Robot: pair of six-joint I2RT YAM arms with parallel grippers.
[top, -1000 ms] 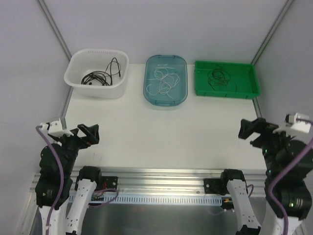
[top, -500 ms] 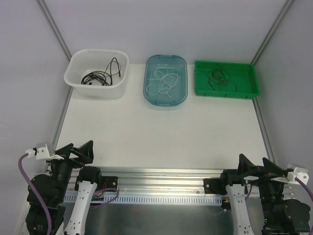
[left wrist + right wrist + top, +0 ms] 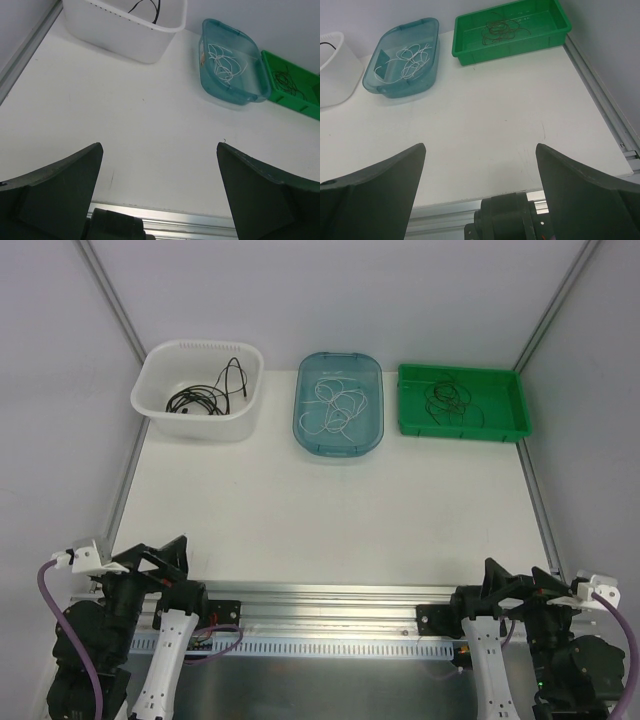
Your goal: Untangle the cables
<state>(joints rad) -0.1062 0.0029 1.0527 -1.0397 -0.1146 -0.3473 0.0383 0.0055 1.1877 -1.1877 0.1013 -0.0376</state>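
Cables (image 3: 335,408) in 3 curly tangles, black, white, brown; left claw (image 3: 159,150) and right claw (image 3: 480,149) wide open.

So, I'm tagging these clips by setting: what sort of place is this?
Probably a lab robot cell: left arm and right arm on an aluminium rail, white walls, cables sorted into white basket, blue tub, green tray.

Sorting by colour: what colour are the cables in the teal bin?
White; cables show clearest in the right wrist view.
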